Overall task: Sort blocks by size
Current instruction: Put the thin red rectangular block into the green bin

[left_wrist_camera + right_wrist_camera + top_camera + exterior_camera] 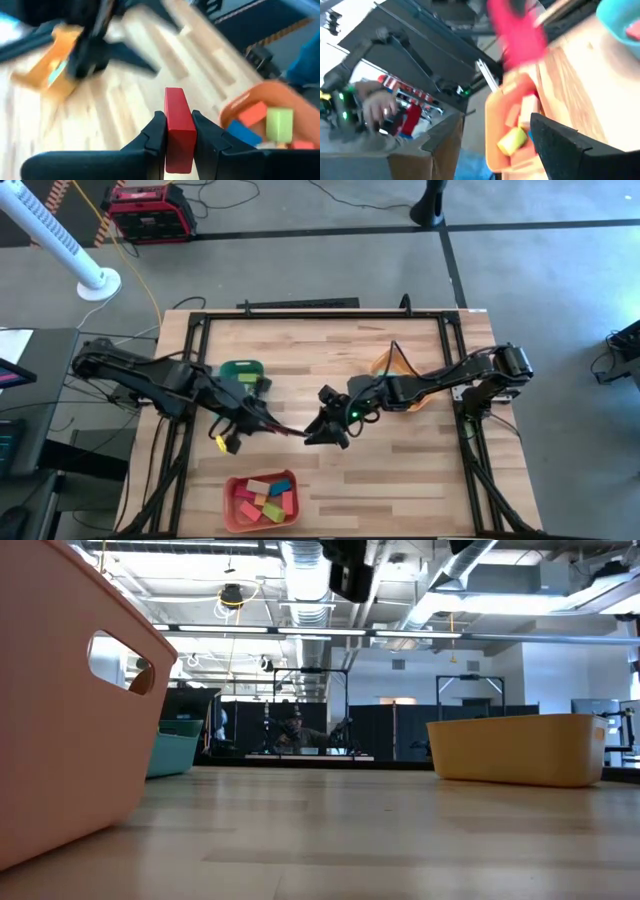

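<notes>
The left gripper (179, 131) clamps a red block (178, 127), long axis pointing forward from the jaws, above mid-table. The right gripper (328, 427) sits just beside it, fingers unclear; the salmon tray (232, 505) lies nearer the left arm

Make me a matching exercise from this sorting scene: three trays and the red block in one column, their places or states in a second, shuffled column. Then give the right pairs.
Column one:
1. green tray
2. yellow-orange tray
3. salmon-red tray
4. red block

Column two:
A. near table edge, holding mixed blocks
B. clamped between the left gripper's fingers
C. table's right half, by the right arm
D. table's left half, by the left arm

Pairs: 1-D, 2-C, 3-A, 4-B

The right gripper sits mid-table, close to the left one.
</notes>
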### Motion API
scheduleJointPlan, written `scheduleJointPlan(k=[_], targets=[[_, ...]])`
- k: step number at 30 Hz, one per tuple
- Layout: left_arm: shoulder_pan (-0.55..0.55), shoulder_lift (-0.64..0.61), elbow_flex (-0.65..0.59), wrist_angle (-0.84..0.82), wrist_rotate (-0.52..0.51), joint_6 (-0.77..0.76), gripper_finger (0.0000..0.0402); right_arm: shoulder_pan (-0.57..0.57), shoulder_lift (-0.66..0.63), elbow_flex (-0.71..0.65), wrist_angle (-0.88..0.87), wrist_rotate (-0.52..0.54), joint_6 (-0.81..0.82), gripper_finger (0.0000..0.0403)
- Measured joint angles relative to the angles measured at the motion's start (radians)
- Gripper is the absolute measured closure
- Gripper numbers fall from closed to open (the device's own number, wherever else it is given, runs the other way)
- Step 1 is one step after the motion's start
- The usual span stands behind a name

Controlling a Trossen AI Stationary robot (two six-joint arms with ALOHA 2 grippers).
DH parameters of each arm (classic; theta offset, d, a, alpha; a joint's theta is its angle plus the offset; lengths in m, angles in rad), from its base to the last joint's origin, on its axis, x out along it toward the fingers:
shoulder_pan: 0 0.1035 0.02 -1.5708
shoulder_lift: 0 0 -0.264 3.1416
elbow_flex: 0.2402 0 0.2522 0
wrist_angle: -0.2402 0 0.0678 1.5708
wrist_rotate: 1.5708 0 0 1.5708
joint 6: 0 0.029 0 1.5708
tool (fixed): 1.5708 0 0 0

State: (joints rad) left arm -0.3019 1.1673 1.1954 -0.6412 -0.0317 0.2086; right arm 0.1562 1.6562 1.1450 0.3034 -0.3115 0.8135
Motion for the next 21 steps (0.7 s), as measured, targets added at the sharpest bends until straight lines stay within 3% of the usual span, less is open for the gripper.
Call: scheduleJointPlan(k=[4, 9, 12, 21], targets=[[0.001, -0.044, 0.000, -0.181, -0.101, -0.092, 0.0345, 0.016, 0.000, 0.000, -0.081, 0.000, -0.011, 0.0143], [0.031, -0.070, 0.000, -0.459, -0.240, -0.319, 0.0345, 0.043, 0.000, 0.000, -0.179, 0.000, -0.020, 0.0143], [0.063, -0.069, 0.000, -0.598, -0.263, -0.429, 0.0345, 0.061, 0.000, 0.000, -0.224, 0.000, -0.021, 0.0143], [0.132, -0.069, -0.083, -0.641, -0.251, -0.546, 0.0346, 0.101, 0.000, 0.000, -0.263, 0.000, -0.018, 0.0143]])
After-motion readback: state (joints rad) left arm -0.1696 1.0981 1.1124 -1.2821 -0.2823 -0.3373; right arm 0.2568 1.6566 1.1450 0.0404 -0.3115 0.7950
